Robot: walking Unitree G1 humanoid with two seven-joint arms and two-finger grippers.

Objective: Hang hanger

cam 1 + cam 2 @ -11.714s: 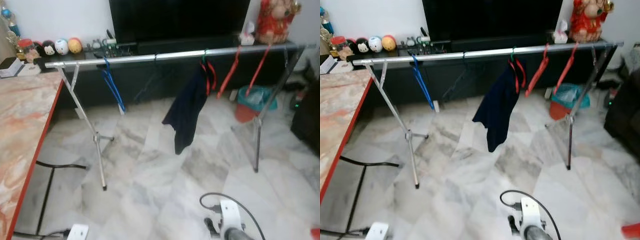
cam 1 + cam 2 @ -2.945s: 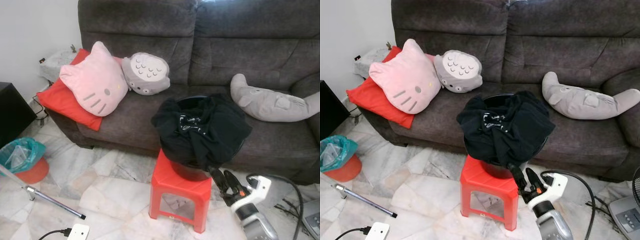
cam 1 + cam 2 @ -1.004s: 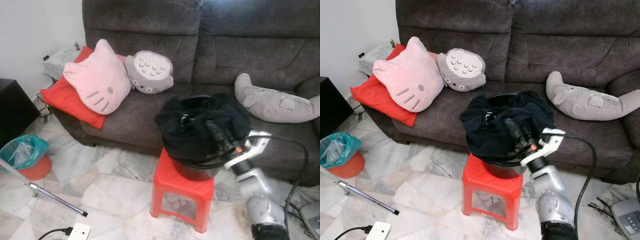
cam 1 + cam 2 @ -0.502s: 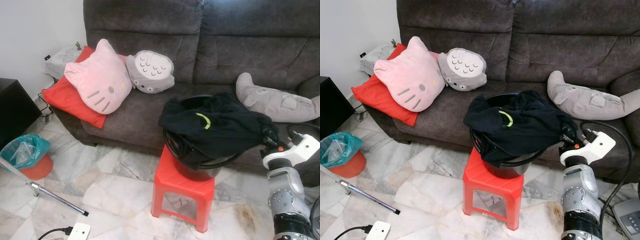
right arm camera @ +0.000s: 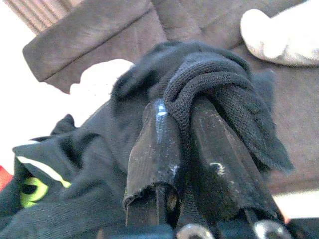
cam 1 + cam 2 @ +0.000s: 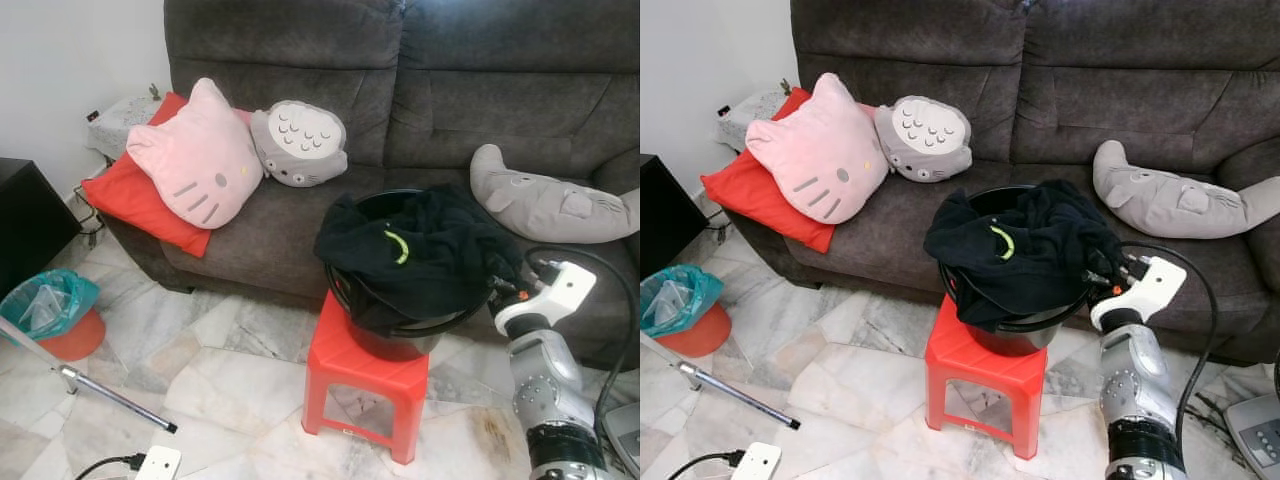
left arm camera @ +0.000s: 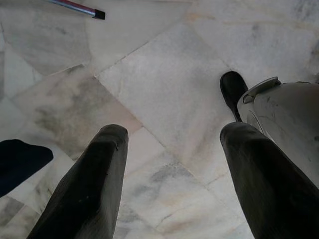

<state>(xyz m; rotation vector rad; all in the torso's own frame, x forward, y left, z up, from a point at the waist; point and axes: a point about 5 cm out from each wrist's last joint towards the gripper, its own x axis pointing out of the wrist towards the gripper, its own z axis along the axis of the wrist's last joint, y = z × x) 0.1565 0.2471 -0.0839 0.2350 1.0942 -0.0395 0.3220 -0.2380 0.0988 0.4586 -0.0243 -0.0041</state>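
The right gripper (image 5: 184, 134) is clenched on a fold of the black garment (image 6: 420, 250), you can see the knit bunched between its two fingers (image 5: 154, 144) in the wrist view. Just beside it, toward the robot's left, the rest of that cloth is heaped over the rim of a black bucket (image 6: 400, 335), which sits on a red stool (image 6: 365, 385) below. There's a small green loop (image 6: 399, 245) showing on top of the pile, a bit further left of the pinch. That's just a print on the fabric, not a hanger hook, so honestly I can't say where the hanger is. Behind the bucket is the grey sofa (image 6: 400, 90) with a pink cat cushion (image 6: 195, 155) and a grey round plush (image 6: 298, 143) well off to the left, and a long grey plush (image 6: 550, 200) past the gripper on the far side.

The left gripper (image 7: 172, 174) hangs idle over the marble floor (image 7: 164, 89), fingers spread apart.

What worries me: the pinch only has an edge of cloth. Lift it and the fabric may slip out, or the draped part drags the bucket off the stool
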